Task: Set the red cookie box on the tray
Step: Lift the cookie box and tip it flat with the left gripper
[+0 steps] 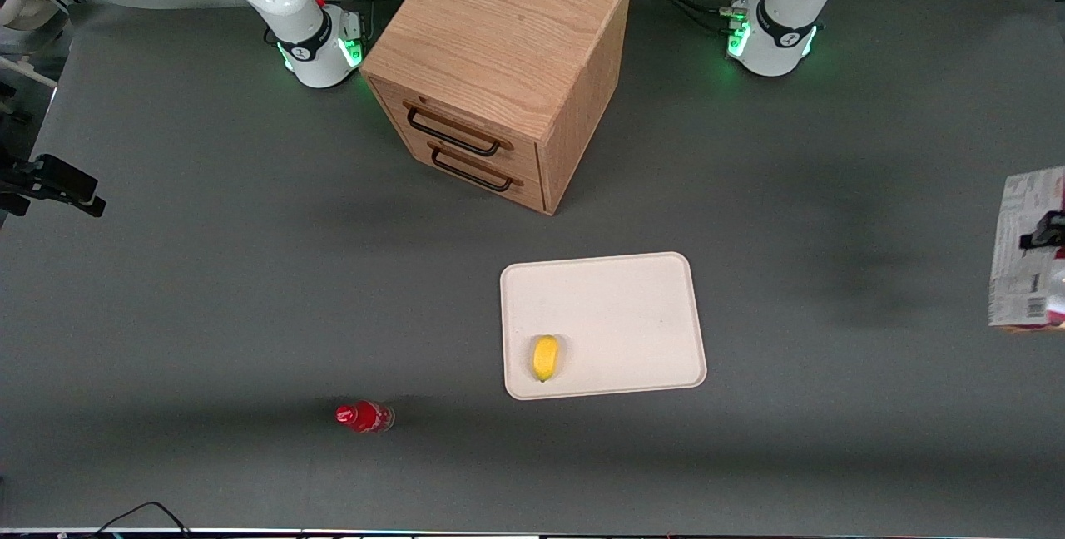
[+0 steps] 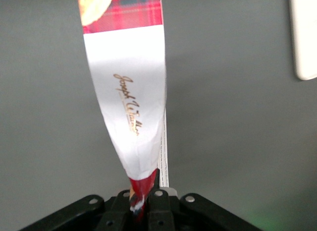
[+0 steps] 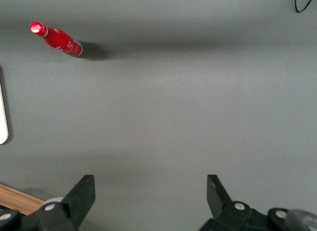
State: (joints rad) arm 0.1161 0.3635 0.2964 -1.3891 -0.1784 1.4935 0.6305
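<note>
**Red cookie box held at the working arm's end of the table; tray well apart**

Items listed in order across the front view.

1. Small red bottle (image 1: 364, 417): lies on its side on the grey table (image 1: 208, 289), near the table's edge closest to the front camera, toward the parked arm's end. The right wrist view shows it whole, cap end bright; the left wrist view does not show it.

2. Wooden drawer cabinet (image 1: 499, 65): stands between the two arm bases, two dark-handled drawers facing the front camera. We find only a sliver of wood in the right wrist view.

3. Tray (image 1: 603, 324): flat, cream-white, in front of the cabinet's drawers and nearer the camera. A yellow lemon-like fruit (image 1: 545, 357) lies in its corner closest to the camera, on the bottle's side. The rest of the tray surface is bare. The left wrist view shows just one rounded edge of it.

4. Red cookie box (image 1: 1025, 249): at the table's working-arm edge, partly cut off by the front view, grey-white printed side and barcode visible. Bare table lies between it and the tray.

5. Gripper (image 2: 145, 201): in the left wrist view we see the fingers (image 2: 159, 203) closed tight on the box's end; plaid and white script face visible there only.
</note>
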